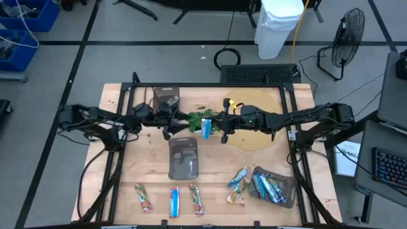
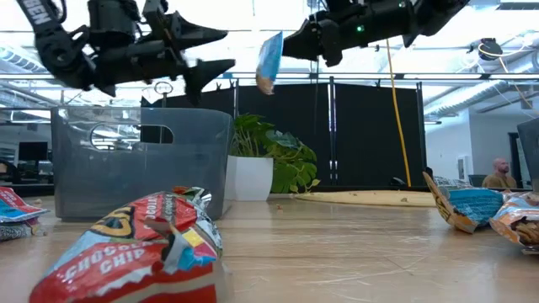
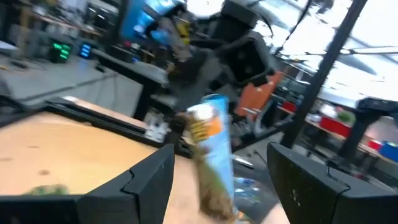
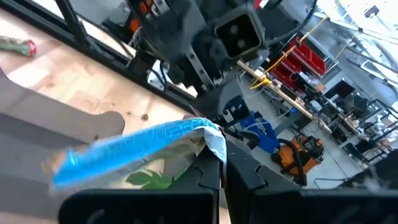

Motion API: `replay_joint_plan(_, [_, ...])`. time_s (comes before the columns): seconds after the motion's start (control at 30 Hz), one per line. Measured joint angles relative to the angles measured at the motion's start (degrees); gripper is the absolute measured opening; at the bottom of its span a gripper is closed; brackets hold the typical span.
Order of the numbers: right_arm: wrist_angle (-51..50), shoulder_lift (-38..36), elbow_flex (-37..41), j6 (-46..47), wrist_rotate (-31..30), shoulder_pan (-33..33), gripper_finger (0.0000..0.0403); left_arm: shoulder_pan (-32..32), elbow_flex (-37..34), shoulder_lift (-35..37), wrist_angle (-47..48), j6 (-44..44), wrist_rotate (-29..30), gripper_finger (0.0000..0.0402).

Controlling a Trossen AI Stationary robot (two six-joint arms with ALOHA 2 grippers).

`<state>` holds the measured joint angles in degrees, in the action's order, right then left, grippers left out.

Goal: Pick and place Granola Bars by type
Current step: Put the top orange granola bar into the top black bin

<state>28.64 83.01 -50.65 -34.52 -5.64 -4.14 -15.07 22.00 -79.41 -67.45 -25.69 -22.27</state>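
Workshop floor, grey with dark tape lines; blue bins at far left, white bin and floor fan at rear right. Wooden table (image 1: 133, 172), pale plank top, framed by dark rails; bare wood open along the left side and between the centre tray and the right-hand bars. Left arm: reaches from the left edge toward the table's middle, raised above the surface. Left gripper (image 1: 170, 127): fingers spread wide, holding nothing, pointed at the bar held by the other arm. Rear tray (image 1: 165, 97), grey-brown, behind the left gripper. Front row, near edge: red-multicolour bar (image 1: 144, 198), blue-silver bar (image 1: 174, 201), second red-multicolour bar (image 1: 196, 198), each apart from the next. Centre tray (image 1: 184, 157), grey-brown; contents hard to make out. Small leafy plant (image 1: 198, 118), between the two grippers as seen from above. Held bar (image 1: 206, 128), blue-silver wrapper, hanging in the air well above the table, between the two grippers. Right gripper (image 1: 221, 130): fingers closed on one end of that bar; right arm stretched level from the right edge toward the middle. Round tan mat (image 1: 267, 137), beneath the right arm. Loose bars (image 1: 238, 181), blue and tan wrappers, just left of the right tray. Right tray (image 1: 287, 198), near the front right corner, holding several blue-silver bars (image 1: 267, 186).
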Motion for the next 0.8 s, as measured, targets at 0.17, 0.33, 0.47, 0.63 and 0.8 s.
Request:
replay_joint_plan(0.17, [-0.4,0.1,0.0,0.8,0.0,0.3,0.0,3.0,6.1,-5.2,0.1,0.7,-2.8,0.0255])
replay_joint_plan(0.33, [-0.5,0.1,0.0,0.7,0.0,1.0,0.0,4.7,10.6,-8.9,0.5,0.3,-4.8,0.0255])
replay_joint_plan(0.47, [-0.4,0.1,0.0,0.4,-0.1,1.7,0.0,5.1,12.9,-11.3,2.0,0.0,-5.0,0.0255])
replay_joint_plan(0.63, [-0.7,0.1,0.0,0.2,-0.5,2.5,0.0,5.1,13.7,-11.6,4.2,1.4,-5.3,0.0255])
replay_joint_plan(0.8, [-0.5,0.0,0.0,-0.1,-0.4,2.7,0.0,5.1,13.6,-10.0,4.7,3.0,-7.1,0.0255])
